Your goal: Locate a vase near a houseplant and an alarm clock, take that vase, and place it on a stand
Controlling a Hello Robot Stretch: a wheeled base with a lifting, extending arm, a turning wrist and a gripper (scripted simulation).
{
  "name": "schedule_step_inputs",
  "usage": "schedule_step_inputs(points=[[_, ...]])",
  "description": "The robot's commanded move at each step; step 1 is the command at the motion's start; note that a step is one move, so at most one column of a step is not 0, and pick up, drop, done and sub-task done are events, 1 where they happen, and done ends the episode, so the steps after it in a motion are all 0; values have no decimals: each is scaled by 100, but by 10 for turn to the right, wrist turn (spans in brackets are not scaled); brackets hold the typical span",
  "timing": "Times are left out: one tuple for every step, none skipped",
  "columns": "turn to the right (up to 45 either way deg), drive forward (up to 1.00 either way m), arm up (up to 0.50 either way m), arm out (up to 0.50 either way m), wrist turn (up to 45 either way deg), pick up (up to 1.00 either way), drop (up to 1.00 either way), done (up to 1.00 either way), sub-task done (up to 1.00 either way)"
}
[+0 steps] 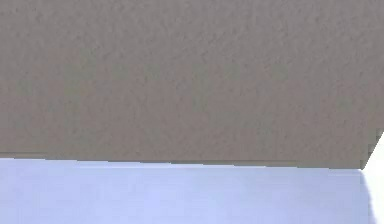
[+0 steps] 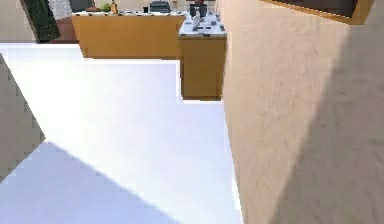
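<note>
1. A grey-brown wall stands square across the forward view, with a pale strip of floor at its foot. I judge I am close against it, and there is no way on ahead.
2. On the side my tool reaches to, a tan wall runs away down the arm side view's right, with a dark framed thing high on it.
3. Beside that wall, pale floor lies bare from near me out to the furniture.
4. Far out on the tool's side, a long wood-fronted counter stands at the back of the room.
5. A shorter arm of the same counter stands nearer than the long one and against the tan wall.
6. Small dark shapes crowd the shorter arm's top, and a green tuft sits on the long one. It may be the houseplant.
7. I cannot pick out the vase with certainty. My guess is that it stands among those small shapes, well apart from my tool.
8. I cannot tell my tool's state.
9. The step in hand is the search. Next I should turn the base away from the wall ahead, drive across the bare floor toward the counter, and look at its top from close by before reaching.
</note>
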Motion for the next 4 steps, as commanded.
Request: schedule_step_inputs(points=[[0,20,0,0,0,0,0,0,0],[-450,0,0,0,0,0,0,0,0],[-450,0,0,0,0,0,0,0,0],[0,85,0,0,0,0,0,0,0]])
